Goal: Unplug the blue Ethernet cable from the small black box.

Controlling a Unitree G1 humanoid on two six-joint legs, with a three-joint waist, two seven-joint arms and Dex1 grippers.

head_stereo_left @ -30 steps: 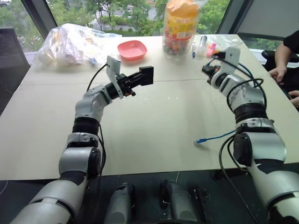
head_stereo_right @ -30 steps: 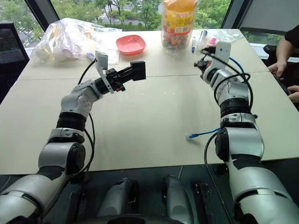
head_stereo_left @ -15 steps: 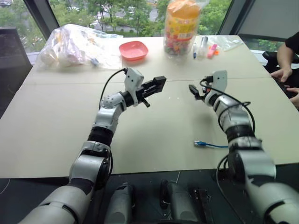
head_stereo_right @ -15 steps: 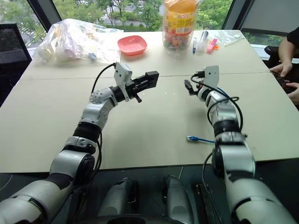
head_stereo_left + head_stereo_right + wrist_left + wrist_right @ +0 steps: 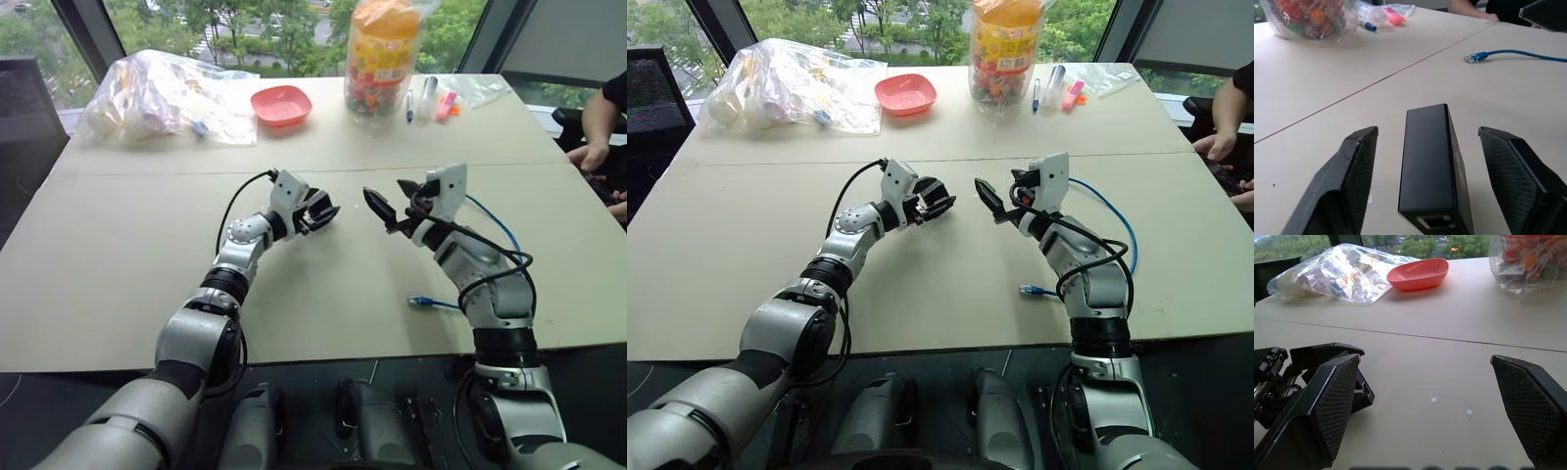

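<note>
The small flat matte-black plastic box [image 5: 1432, 171] stands on edge on the pale bench [image 5: 323, 294], between the wide-spread fingers of the left claw [image 5: 321, 211], touching neither; its port faces the wrist and is empty. The thin bright-blue Ethernet cable [image 5: 460, 305] lies on the bench, well behind and outside the right claw [image 5: 392, 201], its plug free. The unplugging looks done; the sound move is to draw the left claw straight back without tipping the box. The right claw gapes wide and empty, pointing toward the left one. Beyond both claws, the orange-labelled candy bag [image 5: 380, 54] carries print too small to read.
</note>
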